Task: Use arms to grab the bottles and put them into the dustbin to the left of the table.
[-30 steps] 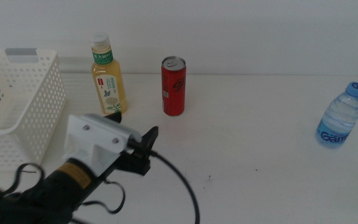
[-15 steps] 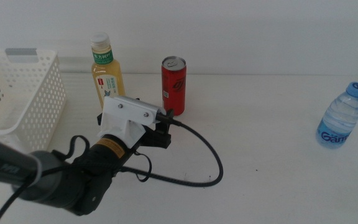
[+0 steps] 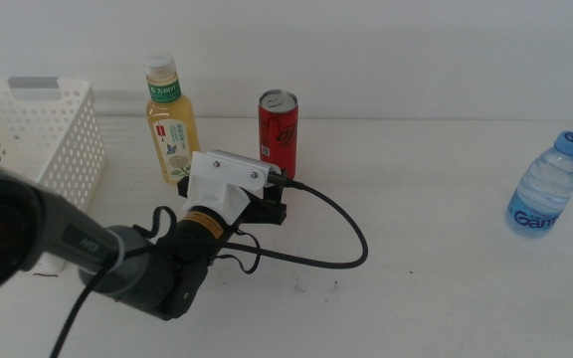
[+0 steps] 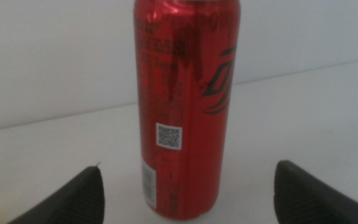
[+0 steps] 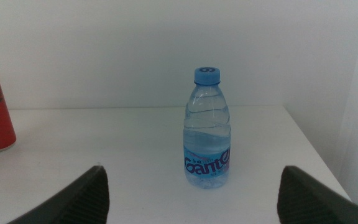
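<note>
Left hand (image 4: 185,193) lines up on the red can (image 3: 278,137), jaws spread wide w/ the can standing upright straight ahead, its base between the two tips in the left wrist view but not yet touched. In the middle view the left arm reaches in from the left side, its white casing just short of the can. Can's long axis is vertical, so a level side-on close across its lower body looks the likely next move. Yellow tea bottle (image 3: 172,121) stands just beside the arm, on the dustbin side; a sideways drift could knock it. Dustbin (image 3: 60,139) sits at the worktop's (image 3: 436,229) left edge, no bottles seen in it. Right hand (image 5: 191,193) waits wide open, facing the water bottle (image 5: 207,129), upright near the worktop's right edge, well apart from the can. Left arm is clearly the nearer one for the can.
</note>
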You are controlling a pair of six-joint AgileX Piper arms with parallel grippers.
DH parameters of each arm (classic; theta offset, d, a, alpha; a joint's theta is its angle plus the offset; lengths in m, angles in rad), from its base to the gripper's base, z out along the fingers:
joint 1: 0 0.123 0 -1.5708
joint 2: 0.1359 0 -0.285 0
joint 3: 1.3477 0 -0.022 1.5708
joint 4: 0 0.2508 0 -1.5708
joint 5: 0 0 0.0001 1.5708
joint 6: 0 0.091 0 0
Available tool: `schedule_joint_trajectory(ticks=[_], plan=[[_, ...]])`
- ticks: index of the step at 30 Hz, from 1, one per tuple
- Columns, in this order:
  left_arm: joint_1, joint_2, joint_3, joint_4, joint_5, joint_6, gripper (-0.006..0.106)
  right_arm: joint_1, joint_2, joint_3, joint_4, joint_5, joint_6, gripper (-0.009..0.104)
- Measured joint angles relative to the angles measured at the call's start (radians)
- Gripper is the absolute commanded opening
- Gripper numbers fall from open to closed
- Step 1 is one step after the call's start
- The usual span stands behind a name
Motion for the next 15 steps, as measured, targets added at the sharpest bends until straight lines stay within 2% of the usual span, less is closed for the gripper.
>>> schedule_joint_trajectory(ticks=[15], plan=[[0.01, 0.14, -0.228, 0.006, 0.023, 0.0, 0.094, 0.0, 0.0, 0.0, 0.0, 0.0, 0.0, 0.091]])
